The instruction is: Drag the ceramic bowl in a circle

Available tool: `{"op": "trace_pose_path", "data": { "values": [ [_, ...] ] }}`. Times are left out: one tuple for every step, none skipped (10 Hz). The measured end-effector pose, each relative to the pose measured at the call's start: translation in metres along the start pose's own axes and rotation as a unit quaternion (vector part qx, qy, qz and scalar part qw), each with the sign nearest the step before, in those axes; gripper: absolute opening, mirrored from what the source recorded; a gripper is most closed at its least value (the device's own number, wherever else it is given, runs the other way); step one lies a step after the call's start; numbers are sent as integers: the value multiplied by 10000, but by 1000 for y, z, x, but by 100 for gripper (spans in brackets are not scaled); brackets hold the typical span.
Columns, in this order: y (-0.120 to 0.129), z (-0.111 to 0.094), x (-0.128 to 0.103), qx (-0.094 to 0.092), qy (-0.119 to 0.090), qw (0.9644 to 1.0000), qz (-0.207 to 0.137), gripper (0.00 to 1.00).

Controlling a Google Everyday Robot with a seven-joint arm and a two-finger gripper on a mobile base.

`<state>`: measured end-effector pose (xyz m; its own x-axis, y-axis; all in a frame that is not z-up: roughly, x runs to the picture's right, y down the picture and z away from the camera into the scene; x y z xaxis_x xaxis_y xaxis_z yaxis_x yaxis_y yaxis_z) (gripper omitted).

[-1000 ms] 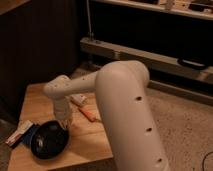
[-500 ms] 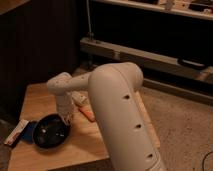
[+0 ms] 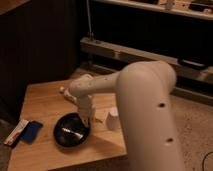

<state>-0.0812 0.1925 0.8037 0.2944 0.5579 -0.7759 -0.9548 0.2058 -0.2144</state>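
Observation:
The ceramic bowl is round, shallow and glossy black with faint pale rings inside. It sits on the wooden table near the front edge. My gripper points down at the bowl's right rim, at the end of the thick white arm that reaches in from the right. The arm hides part of the table behind the bowl.
A small white upturned cup stands just right of the bowl, close to the gripper. A blue flat packet and a white and red packet lie at the table's front left. Dark shelving stands behind the table.
The bowl has slid to the right along the table's front, away from the packets and toward the white cup. The gripper moved right with it.

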Motion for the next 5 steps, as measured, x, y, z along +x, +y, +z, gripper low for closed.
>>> {"op": "trace_pose_path", "data": {
  "values": [
    [-27, -3, 20, 50, -12, 9995, 304, 0],
    [-46, -5, 36, 85, -10, 9987, 504, 0],
    [-60, -6, 50, 101, -3, 9979, 636, 0],
    [-74, -5, 66, 110, 16, 9973, 726, 0],
    [-84, -3, 84, 113, 48, 9978, 647, 0]
  ]
}}
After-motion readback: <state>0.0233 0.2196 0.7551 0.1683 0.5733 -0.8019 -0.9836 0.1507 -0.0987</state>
